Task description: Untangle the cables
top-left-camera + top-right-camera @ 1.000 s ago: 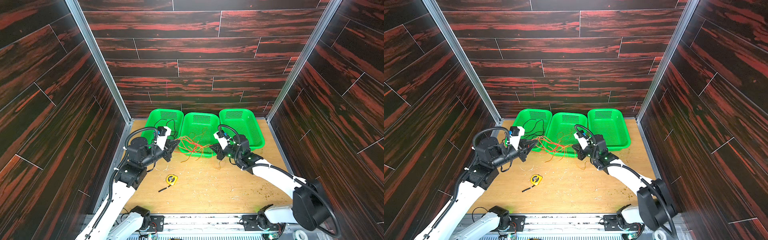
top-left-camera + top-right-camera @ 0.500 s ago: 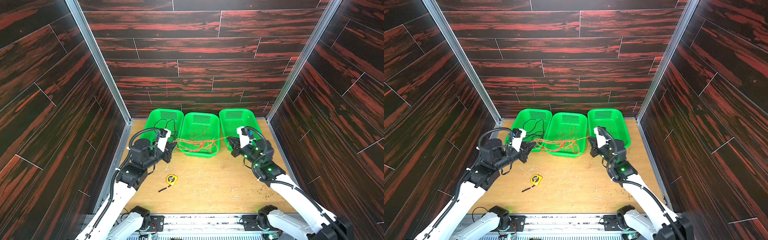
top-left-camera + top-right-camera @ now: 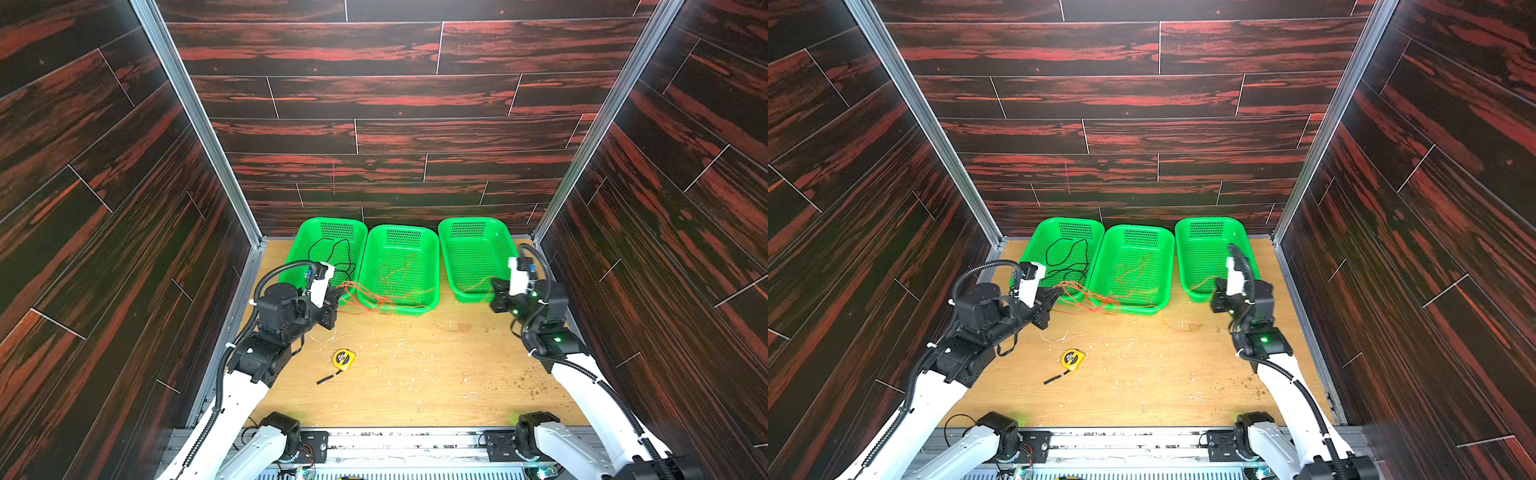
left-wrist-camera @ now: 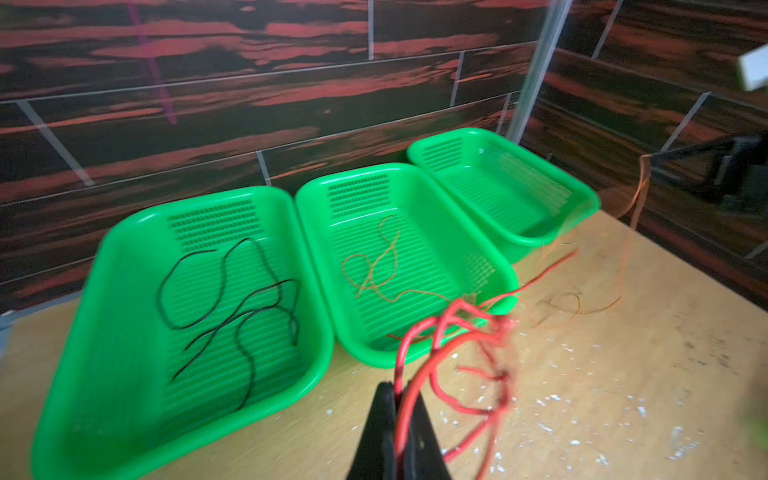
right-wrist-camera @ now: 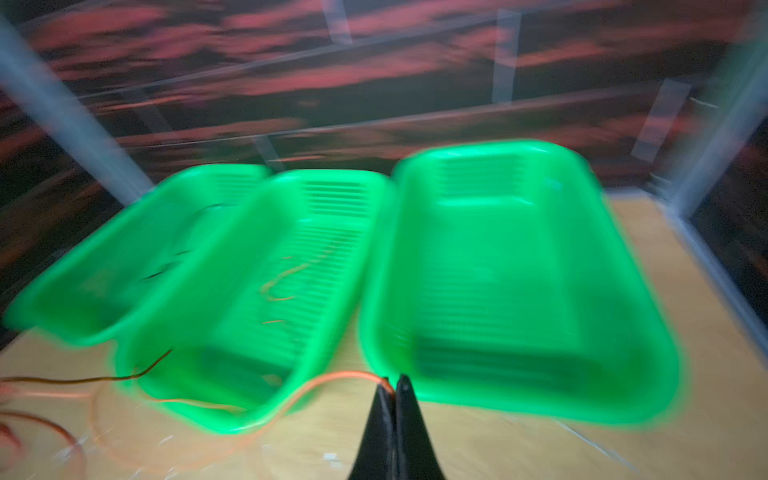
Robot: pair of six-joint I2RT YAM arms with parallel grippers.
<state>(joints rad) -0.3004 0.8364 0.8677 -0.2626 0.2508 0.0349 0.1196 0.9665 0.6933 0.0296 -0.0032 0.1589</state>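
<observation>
Clamps the left gripper [image 4: 401,399] down on the red cable [image 4: 540,275], a couple of red strands bunched between the closed jaws, well above the tabletop [image 3: 415,374] just in front of the left basket [image 3: 332,219]. Anchors the snarl that way, most likely, to give a tug from the far side something to work against. Lets the rest of the red spill forward in loose loops past the front rim of the middle basket [image 3: 401,227], too blurred to count crossings.

Pinches the orange cable [image 5: 349,374] near its end in the right gripper [image 5: 392,380], jaws shut tight on it, at the front corner of the right basket [image 3: 471,219]. Holds the two grippers well apart, seemingly to draw the orange strand sideways out of the red loops. Shows slack: sags from the pinch to the tabletop, curves back toward the red tangle, and appears to run on over the rim to join more orange coiled inside the middle basket. Cannot tell whether orange and red cross at the tangle.

Leaves the black cable [image 4: 160,297] alone in the left basket, clear of the other two and, by the look of it, already sorted. Judged from this: one colour per basket, black done, orange partly in, red perhaps bound for the right basket. Ignores the yellow tape measure [image 3: 344,359] on the tabletop.
</observation>
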